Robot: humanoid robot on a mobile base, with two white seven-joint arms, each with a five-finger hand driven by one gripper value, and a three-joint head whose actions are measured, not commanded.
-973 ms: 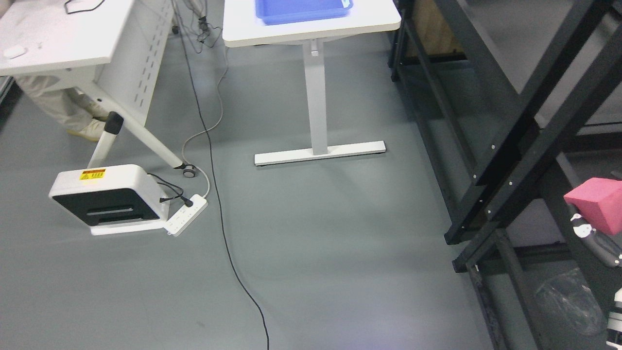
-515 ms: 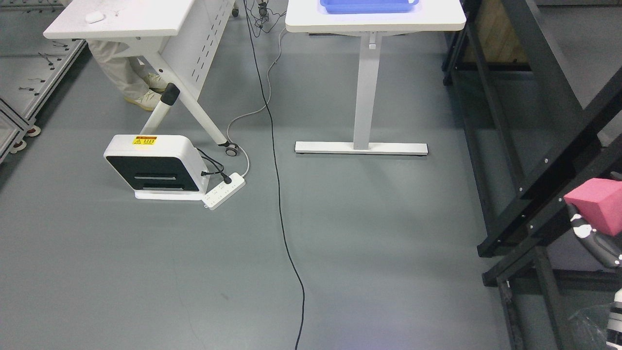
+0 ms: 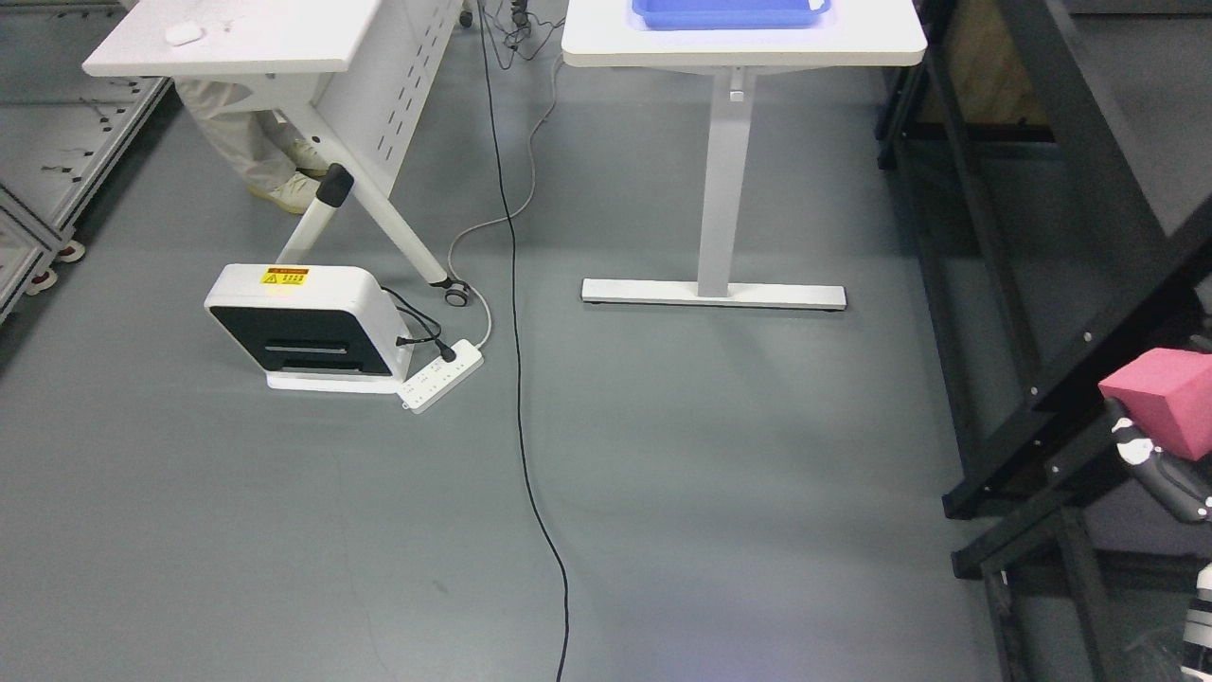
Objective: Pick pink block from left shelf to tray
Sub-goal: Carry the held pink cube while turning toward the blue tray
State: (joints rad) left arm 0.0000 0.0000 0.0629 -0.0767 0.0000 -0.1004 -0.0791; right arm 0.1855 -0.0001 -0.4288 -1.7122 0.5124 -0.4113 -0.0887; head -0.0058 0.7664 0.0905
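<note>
The pick looks done: the pink block (image 3: 1160, 398) is off the shelf and held up at the far right edge of the view, beside the black shelf frame (image 3: 1060, 284). The right robot hand (image 3: 1150, 455) sits under and against the block, with a white-and-black finger (image 3: 1131, 443) touching its lower left corner. Most of the hand is cut off by the picture's edge, so how tightly it closes cannot be read, but the block rests on nothing else, so I judge it gripped. The left arm is out of view.

What is left is the carry and the drop. The blue tray (image 3: 729, 13) lies on the far white bench (image 3: 743, 43), well apart from the block, with open floor between them. Only the tray's near part shows, and that part holds nothing. The robot must close that gap, then lower the block into the tray.
</note>
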